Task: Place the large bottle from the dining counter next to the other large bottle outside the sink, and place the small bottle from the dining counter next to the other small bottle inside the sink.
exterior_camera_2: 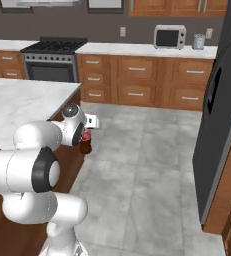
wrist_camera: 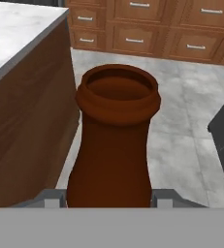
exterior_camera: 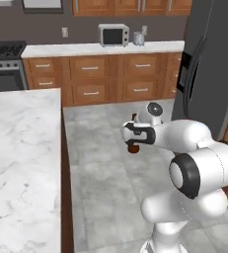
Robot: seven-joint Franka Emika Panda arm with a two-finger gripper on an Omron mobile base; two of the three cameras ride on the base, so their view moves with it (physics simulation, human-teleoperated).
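Tool [wrist_camera: 108, 201] clenched on the tall, dark-brown glass long-necked bottle [wrist_camera: 111, 145], carried beyond the marble tabletop's [exterior_camera: 21, 158] edge; rigid, smooth, likely slippery and fragile.

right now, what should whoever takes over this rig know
Gripper: shut on the large bottle, fingers either side of its brown body; held in the air over the grey floor, off the dining counter.
The bottle's lower part shows below the hand in the right base view, beside the counter's wooden base.
Done: large bottle lifted off the dining counter.
Left: carry it to the other large bottle outside the sink and set it down, then move the small bottle into the sink.
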